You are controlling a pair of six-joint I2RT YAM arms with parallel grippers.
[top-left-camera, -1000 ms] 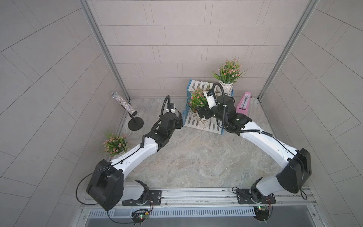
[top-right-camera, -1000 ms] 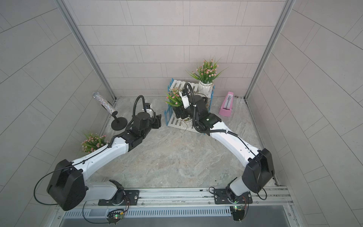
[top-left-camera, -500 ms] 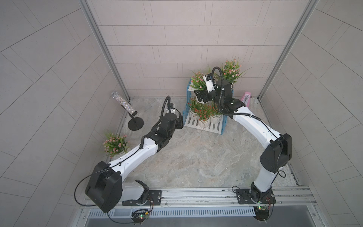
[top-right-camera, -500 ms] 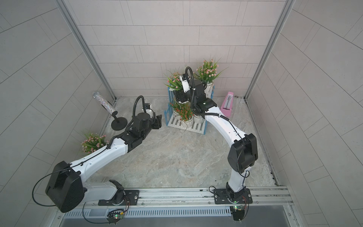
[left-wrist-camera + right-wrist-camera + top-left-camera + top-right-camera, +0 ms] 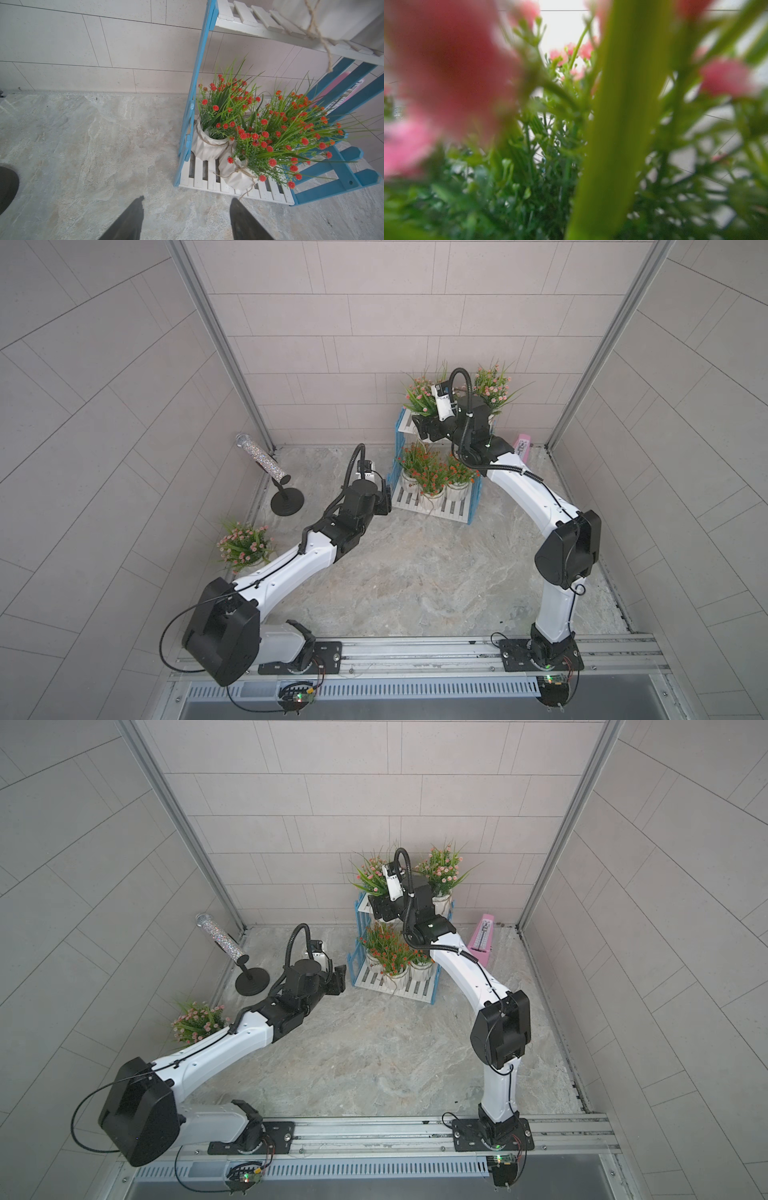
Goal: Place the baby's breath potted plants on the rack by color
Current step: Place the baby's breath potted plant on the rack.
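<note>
A grey marbled stone-look tabletop (image 5: 415, 572) floors the tiled booth. Two white-and-black arms reach in from the near rail. The left arm (image 5: 291, 564) stretches low toward the rack's front corner, and the right arm (image 5: 532, 497) arches high to its upper board. The rack (image 5: 451, 510), a two-tier stepped shelf of white slats between light-blue side frames, stands against the back wall. A black round-footed stand carrying a tilted glittery silver tube (image 5: 262, 458) sits near the left wall, well apart from the rack. Three orange-red plants (image 5: 430, 479), baby's breath with grassy green leaves in white ribbed pots tied with twine, crowd the lower board, at least two pots touching. The pink plant on the upper board (image 5: 492, 385) stands at the end nearer the right arm. The pink plant in the gripper (image 5: 419, 393) is over the opposite end; whether its pot's base touches the slats I cannot tell. The pink plant on the tabletop (image 5: 243, 543) stands by the left wall, beside the left arm. A pink pyramid-shaped metronome (image 5: 482, 940) stands just beside the rack. The right gripper (image 5: 422, 429) sits under that foliage, jaws spread wide and clasping the pot, which it hides in both top views; its wrist view shows only blurred pink blooms and stems. The left gripper (image 5: 188, 197) hovers near the rack's lower corner, its dark fingers (image 5: 128, 220) apart over bare tabletop, holding nothing.
</note>
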